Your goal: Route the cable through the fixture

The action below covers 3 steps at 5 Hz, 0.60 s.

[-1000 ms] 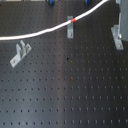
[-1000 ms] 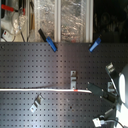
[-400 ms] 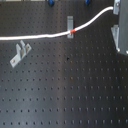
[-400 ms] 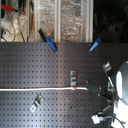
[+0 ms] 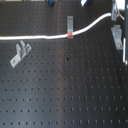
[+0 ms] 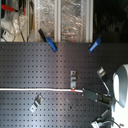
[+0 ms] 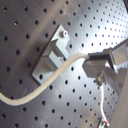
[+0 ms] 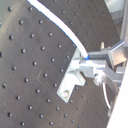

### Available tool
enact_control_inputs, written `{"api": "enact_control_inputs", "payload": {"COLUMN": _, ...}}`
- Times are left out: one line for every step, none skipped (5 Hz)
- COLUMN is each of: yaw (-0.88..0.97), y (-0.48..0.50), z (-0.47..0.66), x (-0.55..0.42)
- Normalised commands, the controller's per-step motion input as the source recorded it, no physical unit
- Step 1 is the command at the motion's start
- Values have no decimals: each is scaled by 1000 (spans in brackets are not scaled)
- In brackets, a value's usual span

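Cable [image 5: 45, 37] is pinched by the end effector [image 7: 92, 64] beside a clip [image 7: 52, 57]; routing is underway, and the next move calls for lowering it into the slot.

Grey metal gripper [image 7: 92, 64] fingers (thin white wire beneath), white arm casing.

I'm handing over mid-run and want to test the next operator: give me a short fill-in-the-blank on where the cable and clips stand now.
The band on the cable is coloured ____.
In the first exterior view, the band lies just below a metal ____.
The gripper is shut on the ____.
The board is coloured ____.

Missing words: red; clip; cable; black
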Motion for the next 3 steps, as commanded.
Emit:
{"api": "enact_control_inputs", "payload": {"yaw": 0, "y": 64, "z": 150, "x": -71}}
{"api": "enact_control_inputs", "payload": {"yaw": 0, "y": 220, "z": 270, "x": -139}}
{"api": "enact_control_inputs", "payload": {"yaw": 209, "y": 76, "z": 273, "x": -501}}
